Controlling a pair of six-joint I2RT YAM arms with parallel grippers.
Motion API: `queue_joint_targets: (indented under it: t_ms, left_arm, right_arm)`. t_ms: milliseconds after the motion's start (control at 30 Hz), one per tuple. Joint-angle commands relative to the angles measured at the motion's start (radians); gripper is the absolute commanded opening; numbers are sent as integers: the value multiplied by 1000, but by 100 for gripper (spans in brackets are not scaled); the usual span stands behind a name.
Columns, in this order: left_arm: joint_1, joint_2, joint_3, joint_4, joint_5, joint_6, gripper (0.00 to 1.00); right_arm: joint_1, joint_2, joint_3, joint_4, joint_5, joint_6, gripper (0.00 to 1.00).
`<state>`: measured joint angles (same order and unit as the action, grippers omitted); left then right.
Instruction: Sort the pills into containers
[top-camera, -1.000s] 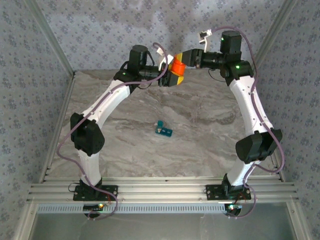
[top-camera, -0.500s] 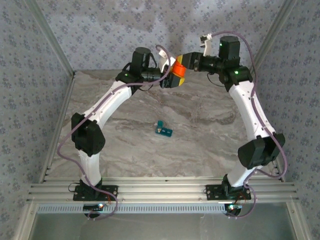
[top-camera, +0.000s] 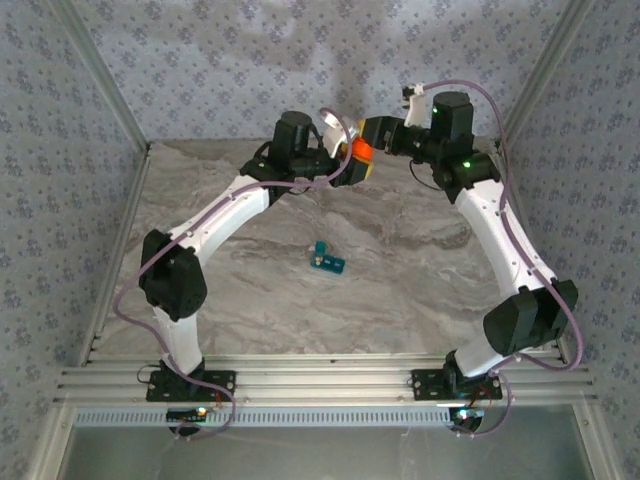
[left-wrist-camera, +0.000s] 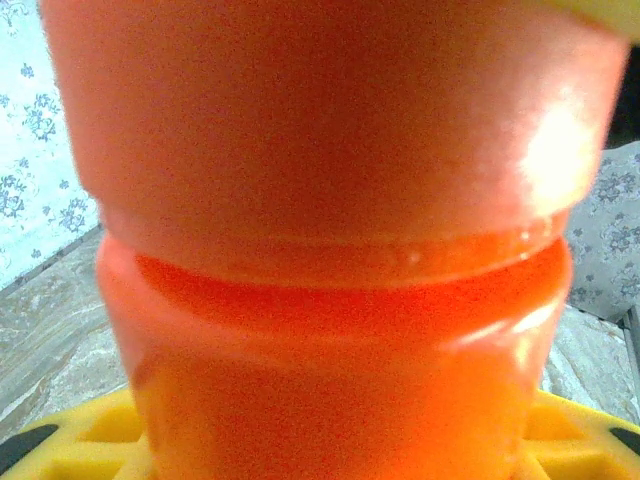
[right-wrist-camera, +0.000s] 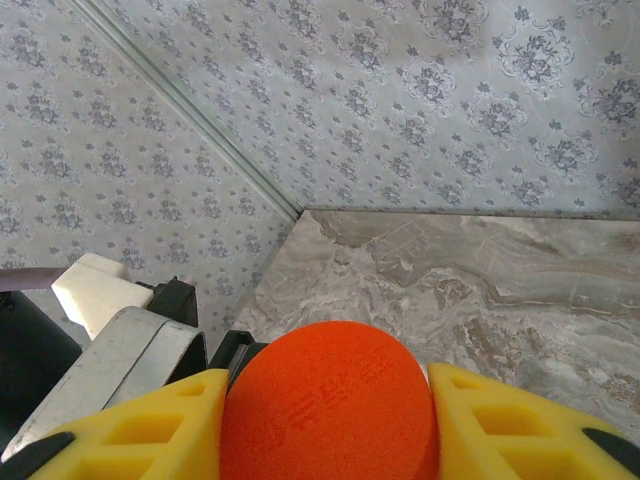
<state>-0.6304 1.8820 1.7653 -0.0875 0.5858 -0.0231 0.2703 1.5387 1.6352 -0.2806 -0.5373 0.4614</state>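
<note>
Pill box (top-camera: 327, 262), teal: on table (top-camera: 420, 290), well apart from the raised grippers. Left gripper (top-camera: 350, 167) clamps orange bottle (left-wrist-camera: 330, 300); right gripper (top-camera: 364, 142) clamps its cap (right-wrist-camera: 330, 400).

Robot lab test cell: wallpaper-patterned panels (top-camera: 200, 60), marble-look tabletop (top-camera: 400, 290), aluminium extrusion rails (top-camera: 320, 385) along the near edge.

Top cam's mounted high behind the arm bases (top-camera: 190, 384), looking down over the table (top-camera: 400, 290) to the far wall (top-camera: 330, 50). Both wrist cams are super close on the same orange bottle (left-wrist-camera: 330, 330): left side-on, right looking over its cap (right-wrist-camera: 330, 400) toward a back corner.
</note>
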Motion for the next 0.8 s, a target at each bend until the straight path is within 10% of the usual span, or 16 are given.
queue_joint_targets:
  t_ms: [0,267,767]
  left_arm:
    - [-9,-64,32,143,29,16,0]
    - [38,-47,45,103,117,-5,0]
    - [73,20,180,-66,403,-26,0]
  right_arm:
    - [-12,14,38,-66,-80,19,55]
    - [-91,-38,79,-36,-199,-16,81]
    - [-155,103,271,-90,-456,-47,89]
